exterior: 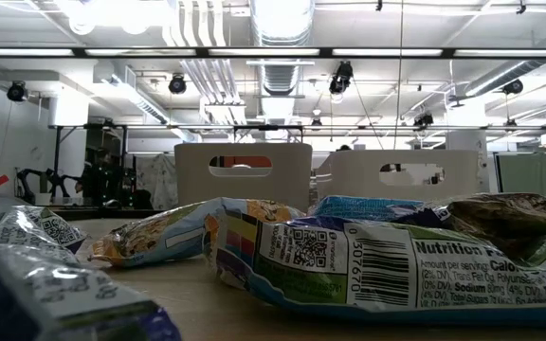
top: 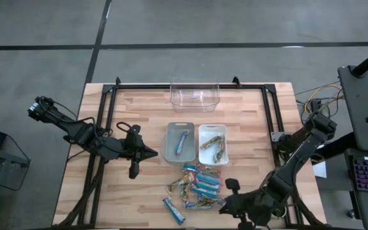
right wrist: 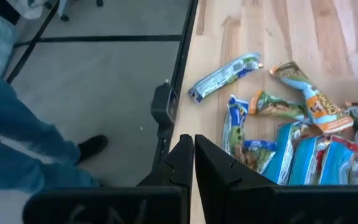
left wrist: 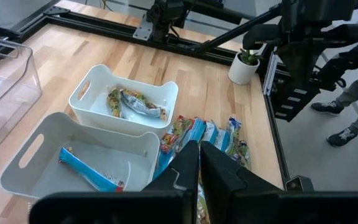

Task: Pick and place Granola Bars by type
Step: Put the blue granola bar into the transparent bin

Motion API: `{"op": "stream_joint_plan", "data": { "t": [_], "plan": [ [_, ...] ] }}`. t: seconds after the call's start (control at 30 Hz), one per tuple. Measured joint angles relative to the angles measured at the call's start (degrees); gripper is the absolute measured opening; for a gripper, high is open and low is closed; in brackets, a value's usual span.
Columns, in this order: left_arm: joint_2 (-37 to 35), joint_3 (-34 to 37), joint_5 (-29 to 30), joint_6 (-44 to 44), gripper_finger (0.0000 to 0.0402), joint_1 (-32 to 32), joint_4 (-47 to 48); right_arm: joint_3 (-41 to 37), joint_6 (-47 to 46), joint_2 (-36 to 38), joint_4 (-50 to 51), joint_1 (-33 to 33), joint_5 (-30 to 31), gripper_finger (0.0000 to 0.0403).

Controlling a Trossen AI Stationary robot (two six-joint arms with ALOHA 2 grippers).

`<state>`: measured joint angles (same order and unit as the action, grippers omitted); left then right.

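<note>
Granola Bars (top: 197, 185) beside (seemingly) empty jaws.

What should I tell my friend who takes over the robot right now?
Left gripper: shut, empty, over the table left of the grey bin.
Right gripper: shut, empty, near the table's front edge, right of the pile of bars.
Done: one blue bar lies in the grey bin; a few greenish-gold bars lie in the white bin.
Left: the pile in front of the bins is unsorted, and one blue bar lies apart near the front edge.
The clear bin at the back holds nothing visible.
</note>
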<state>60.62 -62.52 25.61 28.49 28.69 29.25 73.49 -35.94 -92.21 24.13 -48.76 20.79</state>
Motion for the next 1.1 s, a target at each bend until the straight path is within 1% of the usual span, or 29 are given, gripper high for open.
{"op": "stream_joint_plan", "data": {
  "t": [0.13,0.2,0.4,0.57,0.73,0.9,1.0,1.1],
  "plan": [
    [0.0,0.0,-0.6,2.0,0.0000,0.0,0.1,0.0,-0.2,-0.4,0.3,0.0,-0.2,0.0009],
    [0.0,0.0,-2.1,3.3,0.0000,0.0,0.0,0.0,-0.7,-0.4,0.3,0.0,-0.3,0.0009],
    [0.5,-0.2,-5.8,3.5,0.0000,0.3,-1.5,0.0,-1.2,0.3,1.1,0.0,-0.3,0.0009],
    [5.5,-3.6,-8.3,2.3,0.0000,1.8,-1.0,0.0,-1.3,0.6,1.8,0.0,-0.3,0.0009],
    [13.2,-12.0,-12.8,-3.4,0.0000,2.8,3.7,0.0,-1.5,0.6,2.7,0.0,-0.3,0.0009],
    [20.3,-23.3,-19.3,-4.7,0.0000,2.8,10.6,0.0,-1.6,0.6,2.7,0.1,-0.3,0.0009],
    [23.6,-29.5,-20.0,-4.8,0.0000,2.8,15.2,0.0,-1.6,0.6,2.7,0.1,-0.2,0.0009],
    [26.1,-34.1,-20.8,-6.4,0.0000,2.8,19.0,0.0,-1.6,0.6,2.7,0.1,-0.2,0.0009]
  ]
}}
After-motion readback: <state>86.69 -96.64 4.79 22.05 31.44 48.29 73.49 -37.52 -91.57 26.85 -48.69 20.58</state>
